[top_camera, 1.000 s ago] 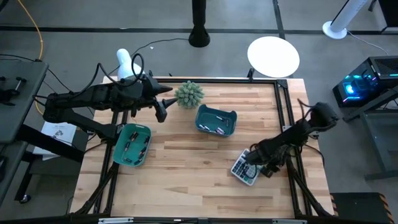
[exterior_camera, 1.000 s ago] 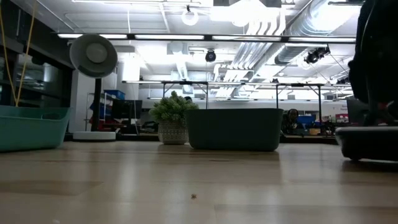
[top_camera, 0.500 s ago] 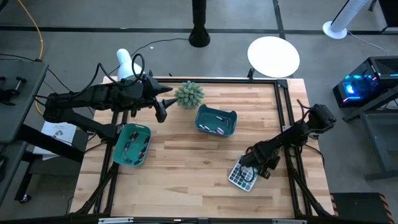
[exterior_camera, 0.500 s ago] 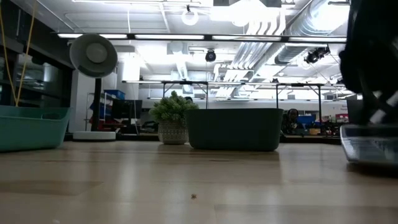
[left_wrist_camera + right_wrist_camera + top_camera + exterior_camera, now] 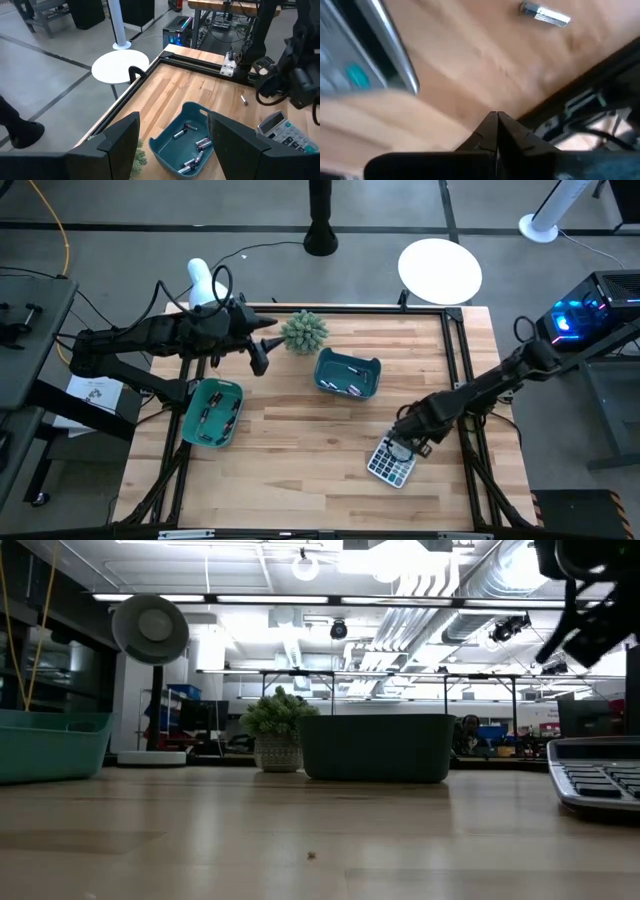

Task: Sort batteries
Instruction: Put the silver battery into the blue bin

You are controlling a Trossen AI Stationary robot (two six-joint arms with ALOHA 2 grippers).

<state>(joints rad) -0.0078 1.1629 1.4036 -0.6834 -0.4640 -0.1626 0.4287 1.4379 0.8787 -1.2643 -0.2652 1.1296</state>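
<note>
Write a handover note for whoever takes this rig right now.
Left tool: open, empty, raised near the plant.
Right tool: shut, empty, by the calculator.
Batteries: some in the light teal tray, some in the dark teal tray; one loose battery lies on the wood past the calculator.
Done: most batteries are in trays.
Left: likely pick up the loose one. Whether each tray holds a single type can't be told.

No legible txt, labels or nos.
</note>
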